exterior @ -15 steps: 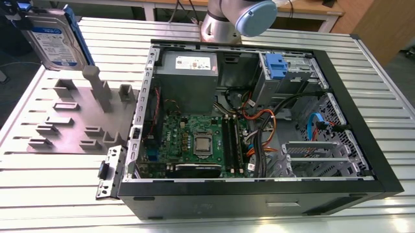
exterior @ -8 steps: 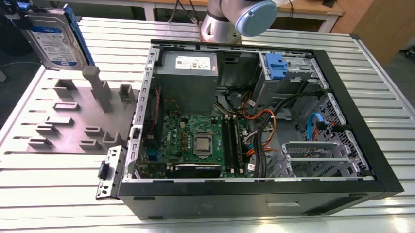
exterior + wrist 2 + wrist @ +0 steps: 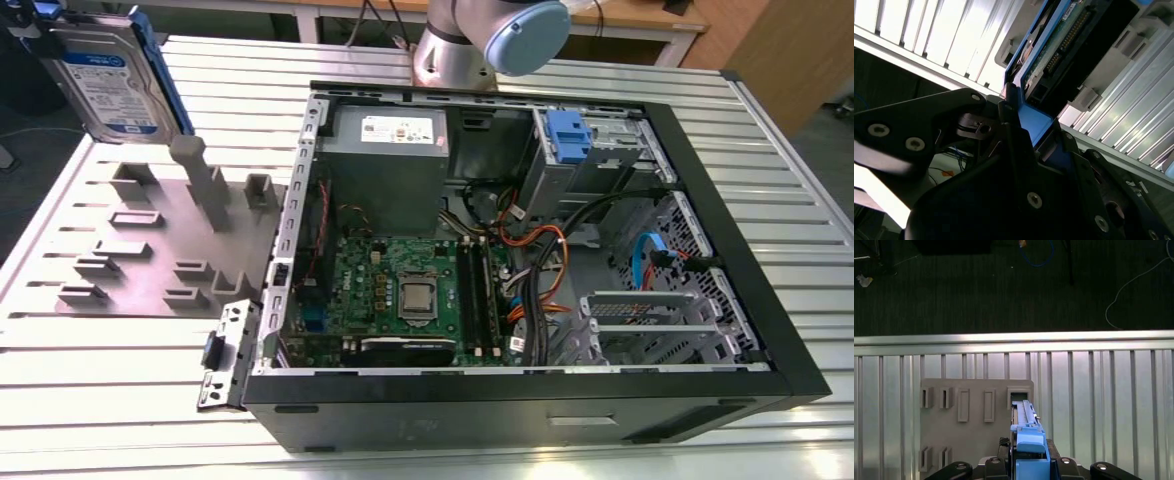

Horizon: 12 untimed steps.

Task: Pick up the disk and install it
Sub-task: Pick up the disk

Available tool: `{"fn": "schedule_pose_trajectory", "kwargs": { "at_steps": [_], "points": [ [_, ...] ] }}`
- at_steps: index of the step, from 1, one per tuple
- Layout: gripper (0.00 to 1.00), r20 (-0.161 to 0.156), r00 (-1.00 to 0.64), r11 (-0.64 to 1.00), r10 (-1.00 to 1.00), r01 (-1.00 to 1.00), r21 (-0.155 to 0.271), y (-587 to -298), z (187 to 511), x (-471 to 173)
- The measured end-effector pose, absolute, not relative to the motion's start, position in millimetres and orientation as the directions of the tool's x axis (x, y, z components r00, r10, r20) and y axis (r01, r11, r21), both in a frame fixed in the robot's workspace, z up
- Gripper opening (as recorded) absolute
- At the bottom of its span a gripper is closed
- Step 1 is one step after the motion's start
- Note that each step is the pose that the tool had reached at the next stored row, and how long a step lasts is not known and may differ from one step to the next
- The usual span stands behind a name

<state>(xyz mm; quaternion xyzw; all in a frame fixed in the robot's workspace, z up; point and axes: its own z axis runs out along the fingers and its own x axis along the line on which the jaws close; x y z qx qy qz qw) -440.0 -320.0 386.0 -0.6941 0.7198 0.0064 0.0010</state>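
Observation:
The disk point(image 3: 114, 80), silver-grey with a white-and-blue label and a blue bracket, stands upright on edge at the far left of the exterior view, over the far end of the grey holder plate point(image 3: 134, 250). My gripper point(image 3: 60, 18) is at its top, shut on the blue bracket. The first wrist view looks down the disk point(image 3: 1026, 437) edge-on, with the gripper point(image 3: 1029, 467) clamped on it and a slot of the plate point(image 3: 974, 440) beyond its end. In the second wrist view the dark fingers point(image 3: 1009, 130) press the bracket of the disk point(image 3: 1054, 55).
An open computer case point(image 3: 707, 230) lies on the slatted metal table point(image 3: 120, 400), showing the motherboard point(image 3: 400, 290), cables and a grey drive cage with a fixed blue handle point(image 3: 567, 135). The arm's base point(image 3: 481, 40) stands behind the case. Upright posts point(image 3: 200, 180) rise from the holder plate.

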Motion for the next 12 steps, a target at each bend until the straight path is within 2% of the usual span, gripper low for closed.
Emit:
{"fn": "schedule_pose_trajectory", "kwargs": {
  "at_steps": [12],
  "points": [
    [0.36,-0.01,-0.036,0.036,-0.999,-0.999,0.008,-320.0,389.5,-440.0]
  ]
}}
